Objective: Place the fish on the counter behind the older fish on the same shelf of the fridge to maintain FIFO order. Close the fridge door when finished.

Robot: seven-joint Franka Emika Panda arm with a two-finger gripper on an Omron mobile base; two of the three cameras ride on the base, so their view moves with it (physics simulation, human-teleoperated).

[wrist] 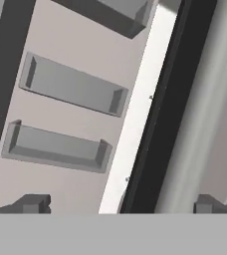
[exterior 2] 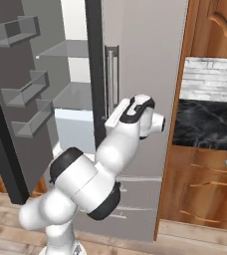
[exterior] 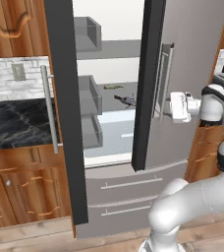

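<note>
Two fish (exterior: 125,100) lie dim on the shelf (exterior: 115,93); fingers (wrist: 36,203) wide apart, holding nothing.

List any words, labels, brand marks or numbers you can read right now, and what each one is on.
None: no readable text in any view.
The fridge doors carry no brand mark or label.
The door bins are plain grey.
The wall outlet above the counter has no markings I can make out.
The two fish on the shelf carry no tags.

White glossy arm (exterior 2: 85,184), rounded segments, dark joint bands.
</note>
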